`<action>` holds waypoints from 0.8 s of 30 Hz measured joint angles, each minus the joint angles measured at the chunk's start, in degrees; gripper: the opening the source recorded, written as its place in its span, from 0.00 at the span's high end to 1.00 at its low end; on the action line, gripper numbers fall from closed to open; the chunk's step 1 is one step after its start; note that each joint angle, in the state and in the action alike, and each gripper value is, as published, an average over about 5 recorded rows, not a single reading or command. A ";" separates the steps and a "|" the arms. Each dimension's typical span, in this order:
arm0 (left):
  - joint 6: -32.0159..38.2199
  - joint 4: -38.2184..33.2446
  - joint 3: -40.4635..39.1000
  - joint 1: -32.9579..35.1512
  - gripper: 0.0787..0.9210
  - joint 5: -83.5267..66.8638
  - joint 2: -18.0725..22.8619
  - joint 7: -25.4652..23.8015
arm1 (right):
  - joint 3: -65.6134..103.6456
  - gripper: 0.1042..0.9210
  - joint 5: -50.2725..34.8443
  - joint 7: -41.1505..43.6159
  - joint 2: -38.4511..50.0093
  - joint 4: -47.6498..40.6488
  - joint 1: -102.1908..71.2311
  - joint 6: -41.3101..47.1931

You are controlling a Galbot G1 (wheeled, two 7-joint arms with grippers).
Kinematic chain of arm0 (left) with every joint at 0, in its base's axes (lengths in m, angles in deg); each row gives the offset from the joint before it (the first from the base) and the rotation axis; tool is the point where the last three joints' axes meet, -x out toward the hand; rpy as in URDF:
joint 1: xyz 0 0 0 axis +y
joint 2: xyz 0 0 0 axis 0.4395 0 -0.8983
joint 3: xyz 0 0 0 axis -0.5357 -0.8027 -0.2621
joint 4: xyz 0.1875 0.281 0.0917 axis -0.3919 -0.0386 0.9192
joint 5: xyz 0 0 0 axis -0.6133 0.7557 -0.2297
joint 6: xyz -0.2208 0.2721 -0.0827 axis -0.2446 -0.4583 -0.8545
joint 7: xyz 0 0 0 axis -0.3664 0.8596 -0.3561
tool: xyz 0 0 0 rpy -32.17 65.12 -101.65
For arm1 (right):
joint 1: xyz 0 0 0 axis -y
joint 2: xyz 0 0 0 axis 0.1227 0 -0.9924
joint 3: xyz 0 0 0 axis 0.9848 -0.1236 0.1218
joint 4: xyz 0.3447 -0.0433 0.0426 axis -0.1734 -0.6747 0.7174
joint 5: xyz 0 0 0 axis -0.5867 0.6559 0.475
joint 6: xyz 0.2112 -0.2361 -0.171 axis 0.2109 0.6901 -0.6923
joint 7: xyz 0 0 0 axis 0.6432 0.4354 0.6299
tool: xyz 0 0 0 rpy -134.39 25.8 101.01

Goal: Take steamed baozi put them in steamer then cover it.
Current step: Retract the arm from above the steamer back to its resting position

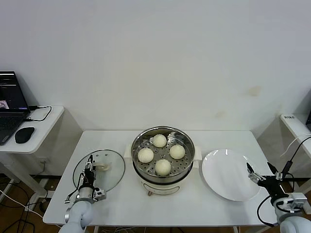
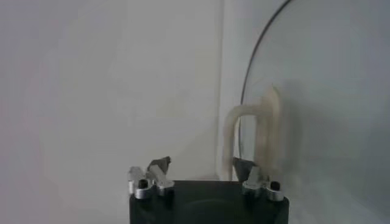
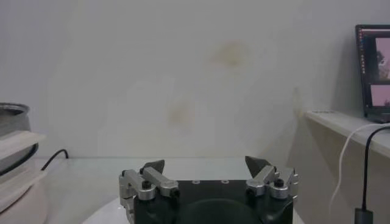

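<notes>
On the far left stood a small side table [image 1: 46, 121] with one open laptop [image 1: 9, 104], one black mouse [image 1: 24, 134] and a black cable [image 1: 41, 114]. The words on the laptop screen were too small for me to read.

On the main white table [image 1: 116, 199], at its left part, lay the one cover [image 1: 99, 171], flat, with its cream-white handle [image 1: 102, 166] in the middle. The left gripper [image 1: 89, 167] was over the near edge of this cover, reaching toward the handle. In the left wrist view one fingertip [image 2: 245, 165] was just at the foot of the handle [image 2: 268, 131] and the other stood apart on the bare side; the fingers were spread, and I could not see them pinching anything.

In the middle of the table stood the one steamer [image 1: 163, 158], with no lid on it. I counted four steamed baozi [image 1: 163, 166] inside, on the perforated tray, set in a ring and a little apart from each other.

Just beside the steamer, on the right, lay one flat white plate [image 1: 228, 174]. The right gripper [image 1: 256, 175] hovered at the plate's right edge with its fingers spread wide and nothing between them.

On the far right a second small table [image 1: 296, 124] held a little label [image 1: 287, 117], not readable, and cables [image 1: 291, 155] hung near the right arm.
</notes>
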 measured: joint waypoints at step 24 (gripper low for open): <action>-0.34 -4.61 1.23 2.33 0.93 -1.06 -1.94 -0.68 | -0.39 0.12 0.26 0.19 -0.63 1.94 -0.66 0.61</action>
